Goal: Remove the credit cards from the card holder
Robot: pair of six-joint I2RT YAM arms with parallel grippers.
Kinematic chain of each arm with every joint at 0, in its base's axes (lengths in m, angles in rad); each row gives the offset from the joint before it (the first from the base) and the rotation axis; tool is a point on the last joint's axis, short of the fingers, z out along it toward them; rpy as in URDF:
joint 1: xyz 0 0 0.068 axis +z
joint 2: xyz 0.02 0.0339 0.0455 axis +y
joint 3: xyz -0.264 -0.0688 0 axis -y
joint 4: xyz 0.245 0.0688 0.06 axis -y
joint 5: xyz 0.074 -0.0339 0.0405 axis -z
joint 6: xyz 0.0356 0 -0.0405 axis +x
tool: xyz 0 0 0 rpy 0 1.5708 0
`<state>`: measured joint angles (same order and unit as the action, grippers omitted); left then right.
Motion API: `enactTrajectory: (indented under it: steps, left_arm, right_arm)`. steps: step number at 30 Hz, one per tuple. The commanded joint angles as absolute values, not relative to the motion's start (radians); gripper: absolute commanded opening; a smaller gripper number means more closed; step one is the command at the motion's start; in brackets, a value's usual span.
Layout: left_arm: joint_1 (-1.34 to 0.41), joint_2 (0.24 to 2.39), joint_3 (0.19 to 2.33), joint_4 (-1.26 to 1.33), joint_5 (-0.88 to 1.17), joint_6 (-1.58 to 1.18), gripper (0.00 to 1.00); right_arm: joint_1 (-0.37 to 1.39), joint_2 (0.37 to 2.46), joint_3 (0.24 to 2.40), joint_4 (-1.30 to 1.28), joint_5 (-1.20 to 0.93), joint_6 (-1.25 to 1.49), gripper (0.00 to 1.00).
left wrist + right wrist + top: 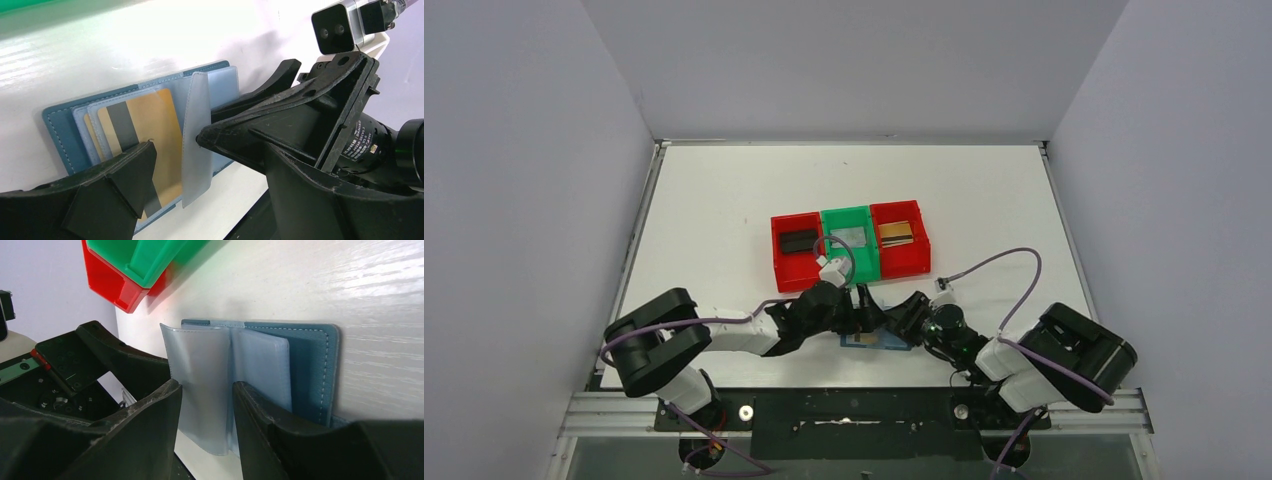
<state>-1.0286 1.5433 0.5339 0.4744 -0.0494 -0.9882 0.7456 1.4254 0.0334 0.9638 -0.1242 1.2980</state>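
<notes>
The left gripper (pixel 861 305) is seen low over the near part of the white table (pixel 724 220). Its jaws are held wide apart and nothing is clamped between them.

Just right of it, beneath both grippers and in front of the bins, the card holder (pixel 55 130) is laid open and flat on the table. A teal-blue cover with pale stitching is shown, lined with lighter blue pockets. A clear plastic leaf (pixel 196 130) is stood up from the fold. One gold card (pixel 155 125) with a dark stripe is seated in the front pocket of the holder's left half. A gold edge behind it appears to be a second card, though most of it is covered.

At the right, the right gripper (pixel 206 387) is set over the holder. Its jaws are parted, the clear leaf is seen in the gap between them, and no grip on it is shown.

Farther back, three bins are counted, joined in a row. In the left red bin (pixel 778 262) one black card (pixel 798 241) is held. In the green bin (pixel 864 265) one silver-grey card (pixel 849 236) is held. In the right red bin (pixel 921 255) a gold-brown card (pixel 896 232) is held. One card holder and two grippers are counted.
</notes>
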Motion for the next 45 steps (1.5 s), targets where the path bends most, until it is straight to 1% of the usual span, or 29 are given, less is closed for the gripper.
enactTrajectory:
  steps: [1, 6, 10, 14, 23, 28, 33, 39, 43, 45]
  left_arm:
    - [-1.032, 1.573, 0.543, 0.482, 0.003, -0.957, 0.79]
    - [-1.033, 1.572, 0.579, 0.486, 0.043, -0.923, 0.79]
    - [-1.035, 1.591, 0.631, 0.526, 0.144, -0.877, 0.78]
    - [-1.037, 1.665, 0.71, 0.556, 0.26, -0.852, 0.78]
    - [-1.051, 1.764, 0.798, 0.617, 0.363, -0.864, 0.73]
    - [-1.066, 1.78, 0.85, 0.561, 0.371, -0.831, 0.71]
    - [-1.071, 1.788, 0.874, 0.52, 0.344, -0.818, 0.69]
    - [-1.085, 1.835, 0.917, 0.508, 0.381, -0.813, 0.67]
    - [-1.103, 1.887, 0.951, 0.503, 0.402, -0.818, 0.66]
    - [-1.106, 1.903, 0.949, 0.522, 0.402, -0.83, 0.65]
  right_arm:
    - [0.735, 1.332, 0.026, 0.862, -0.041, 1.282, 0.45]
    - [0.739, 1.161, 0.063, 0.579, 0.045, 1.253, 0.46]
    - [0.739, 1.003, 0.051, 0.456, 0.102, 1.239, 0.51]
    - [0.734, 0.857, 0.058, 0.294, 0.146, 1.224, 0.56]
    - [0.729, 0.661, 0.152, -0.176, 0.32, 1.286, 0.56]
    - [0.729, 0.552, 0.193, -0.351, 0.428, 1.299, 0.56]
    - [0.728, 0.5, 0.233, -0.492, 0.492, 1.328, 0.51]
    - [0.729, 0.516, 0.286, -0.707, 0.608, 1.458, 0.47]
    - [0.729, 0.5, 0.279, -0.7, 0.61, 1.462, 0.44]
    - [0.73, 0.49, 0.27, -0.691, 0.602, 1.468, 0.44]
